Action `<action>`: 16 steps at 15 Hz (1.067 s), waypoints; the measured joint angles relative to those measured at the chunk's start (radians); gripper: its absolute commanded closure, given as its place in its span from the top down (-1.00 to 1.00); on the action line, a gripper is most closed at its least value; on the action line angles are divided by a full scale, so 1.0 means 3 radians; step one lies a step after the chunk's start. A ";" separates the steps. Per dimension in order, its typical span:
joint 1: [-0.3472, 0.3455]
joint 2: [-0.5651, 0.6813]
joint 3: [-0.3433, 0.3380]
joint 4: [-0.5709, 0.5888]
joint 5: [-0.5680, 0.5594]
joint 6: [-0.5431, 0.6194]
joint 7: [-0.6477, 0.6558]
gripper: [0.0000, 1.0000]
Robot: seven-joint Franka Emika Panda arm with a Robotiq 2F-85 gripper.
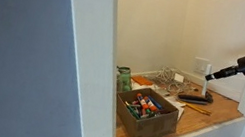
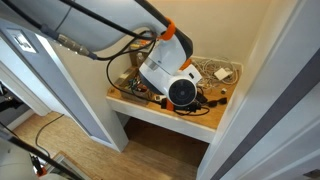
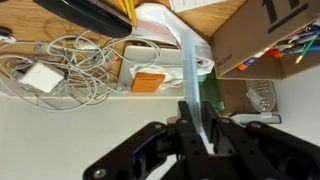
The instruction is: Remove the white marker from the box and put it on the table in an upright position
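In the wrist view my gripper (image 3: 203,135) is shut on the white marker (image 3: 192,70), which sticks out past the fingertips. The brown box (image 3: 260,40) is at the upper right there, with coloured markers showing at its edge. In an exterior view the gripper (image 1: 217,73) holds the marker (image 1: 207,79) in the air above the right part of the wooden table (image 1: 218,112), well away from the box (image 1: 148,124), which stands at the front left with several coloured markers inside. In an exterior view the arm (image 2: 165,65) covers most of the table (image 2: 160,113).
A clear plastic container (image 1: 166,79), a black object (image 1: 196,96) and a green can (image 1: 123,79) stand on the table. White cables and an adapter (image 3: 40,75) and an orange item (image 3: 147,83) lie near the wall. Walls close in the alcove on three sides.
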 measured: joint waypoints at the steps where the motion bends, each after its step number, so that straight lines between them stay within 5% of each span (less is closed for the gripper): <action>1: 0.0005 0.0046 -0.0038 0.0002 0.0030 -0.0045 -0.0065 -0.91; 3: 0.0010 0.0146 -0.0106 0.0008 0.0066 -0.0123 -0.0170 -0.91; 4: 0.0013 0.0198 -0.0135 0.0015 0.0067 -0.0139 -0.0189 -0.66; 10: 0.0048 0.0232 -0.0175 0.0018 0.0065 -0.0140 -0.0190 -0.66; 11: 0.0048 0.0232 -0.0175 0.0018 0.0065 -0.0140 -0.0190 -0.91; 16: 0.0076 0.0277 -0.0201 0.0025 0.0065 -0.0137 -0.0195 -0.91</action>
